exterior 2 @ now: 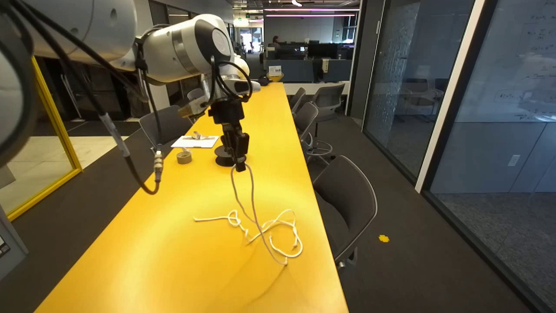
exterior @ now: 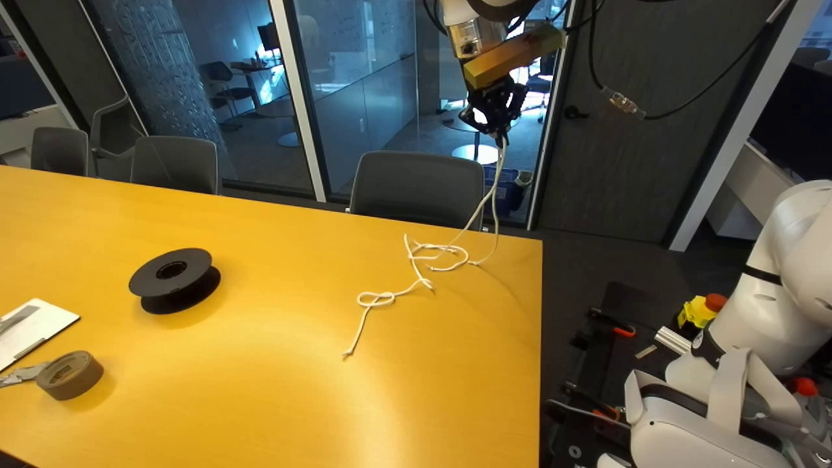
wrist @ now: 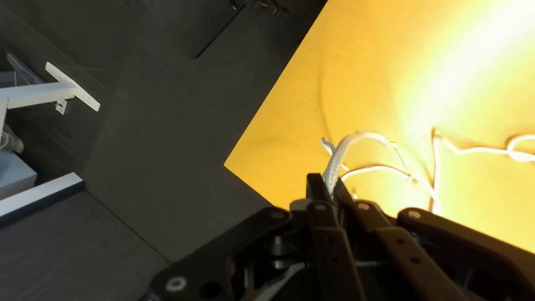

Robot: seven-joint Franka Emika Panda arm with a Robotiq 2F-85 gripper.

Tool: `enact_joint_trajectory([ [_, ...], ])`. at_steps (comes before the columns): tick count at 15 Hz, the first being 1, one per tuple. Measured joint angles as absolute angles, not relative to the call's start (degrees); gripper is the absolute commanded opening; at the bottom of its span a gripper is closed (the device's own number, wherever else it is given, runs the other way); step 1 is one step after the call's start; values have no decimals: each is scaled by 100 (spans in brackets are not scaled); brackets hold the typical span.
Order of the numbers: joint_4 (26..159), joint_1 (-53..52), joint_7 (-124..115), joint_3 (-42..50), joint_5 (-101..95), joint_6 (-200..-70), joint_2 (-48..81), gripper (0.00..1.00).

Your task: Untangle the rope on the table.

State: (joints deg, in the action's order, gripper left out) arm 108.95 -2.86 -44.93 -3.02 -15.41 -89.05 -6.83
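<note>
A thin white rope (exterior: 383, 297) lies partly on the yellow table (exterior: 455, 377), near its corner. My gripper (exterior: 502, 138) is shut on the rope and holds it well above the table. Two strands hang from the fingertips down to the table, as an exterior view (exterior 2: 253, 195) also shows. On the table the rope forms overlapping curves and a small loop or loose knot; its end lies apart from the pile. In the wrist view a strand (wrist: 335, 163) comes out between the fingertips (wrist: 328, 188). The part inside the jaws is hidden.
A black spool (exterior: 172, 276), a tan tape roll (exterior: 70, 376), scissors (exterior: 23, 374) and a white clipboard (exterior: 45, 325) lie farther along the table. A grey chair (exterior: 419, 188) stands against the table edge. The table's corner (wrist: 228, 165) is close to the rope.
</note>
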Motion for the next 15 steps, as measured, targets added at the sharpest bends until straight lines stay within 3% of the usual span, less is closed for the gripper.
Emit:
enact_joint_trajectory([
  [8,10991,-423,-3354,-556,-957,-8922,-1363,5],
  [15,11319,-107,-2463,-206,-763,-8988,-1408,5],
])
